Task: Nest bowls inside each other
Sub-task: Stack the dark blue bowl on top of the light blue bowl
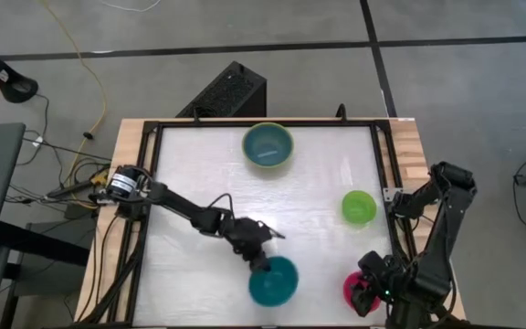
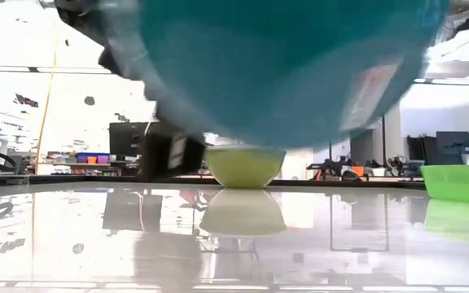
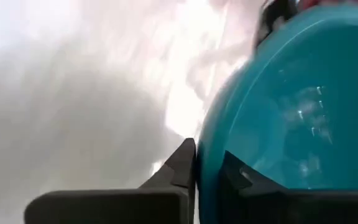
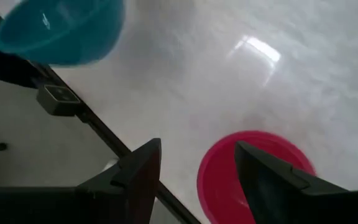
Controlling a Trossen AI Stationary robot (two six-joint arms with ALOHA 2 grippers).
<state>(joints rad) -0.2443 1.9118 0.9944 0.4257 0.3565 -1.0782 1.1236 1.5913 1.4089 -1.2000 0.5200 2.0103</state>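
Note:
The teal bowl is near the table's front edge, with my left gripper shut on its rim. An olive-green bowl stands at the far middle with a light blue bowl nested in it. A small bright green bowl rests on its base toward the right. A magenta-pink bowl sits at the front right corner. My right gripper hovers open above the magenta-pink bowl's rim, one finger over the bowl and one over the table edge, touching nothing. My left gripper pinches the teal bowl's rim on its far left side, one finger inside the bowl and one outside. The fingers come slanting down from the table's far left. In the low view the bowl's underside is above the table top, tilted.
A black frame runs round the white table top. The middle of the table between the bowls is bare. A black box and cables lie on the floor beyond the far edge.

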